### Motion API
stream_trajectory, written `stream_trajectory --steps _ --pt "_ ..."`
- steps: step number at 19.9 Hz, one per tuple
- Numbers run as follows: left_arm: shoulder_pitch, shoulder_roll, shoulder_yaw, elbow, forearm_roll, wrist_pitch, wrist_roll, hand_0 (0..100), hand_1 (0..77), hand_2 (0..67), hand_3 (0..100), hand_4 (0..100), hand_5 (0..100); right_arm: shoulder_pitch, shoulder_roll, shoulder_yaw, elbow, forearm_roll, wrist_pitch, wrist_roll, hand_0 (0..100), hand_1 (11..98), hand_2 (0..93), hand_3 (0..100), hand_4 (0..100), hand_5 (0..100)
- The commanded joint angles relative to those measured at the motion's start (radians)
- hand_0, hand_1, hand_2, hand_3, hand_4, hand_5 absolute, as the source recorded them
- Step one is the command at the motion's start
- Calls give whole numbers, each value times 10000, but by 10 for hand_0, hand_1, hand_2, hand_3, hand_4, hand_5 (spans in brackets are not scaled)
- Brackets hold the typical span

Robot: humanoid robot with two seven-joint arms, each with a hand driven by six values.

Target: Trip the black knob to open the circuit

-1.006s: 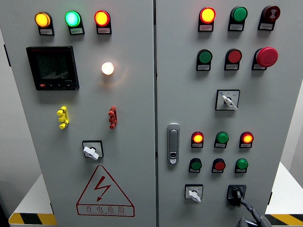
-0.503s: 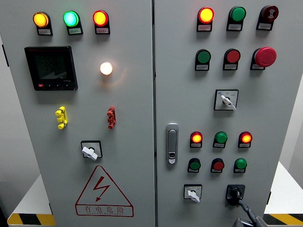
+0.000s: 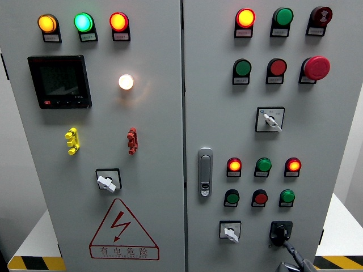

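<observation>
The black knob (image 3: 281,231) sits on a black square plate at the lower right of the grey cabinet's right door (image 3: 329,130). Its pointer angles down and to the right. My right hand (image 3: 292,258) comes up from the bottom edge just below the knob, and its dark tip reaches the knob's lower right side. Most of the hand is cut off by the picture's edge, so I cannot tell its grasp. My left hand is out of view.
A white selector switch (image 3: 229,231) sits left of the black knob, and the door latch (image 3: 205,171) lies further left. Rows of lit and unlit buttons (image 3: 262,165) are above, with a red mushroom stop button (image 3: 316,67) at the top right. The left door carries a meter (image 3: 59,81) and a warning triangle (image 3: 122,229).
The whole panel has drifted a few pixels left in the picture. My right hand shows slightly lower and further left, still at the black knob's lower edge.
</observation>
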Motion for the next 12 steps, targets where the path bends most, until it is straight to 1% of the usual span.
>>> stream_trajectory --steps 1,12 --pt "-1 0 0 0 0 0 0 0 0 195 262 99 86 -1 9 -5 3 0 8 0 1000 847 0 836 966 987" --pt "-16 0 0 0 0 0 0 0 0 195 262 99 86 14 9 -82 125 0 8 -61 1000 838 0 836 967 998"
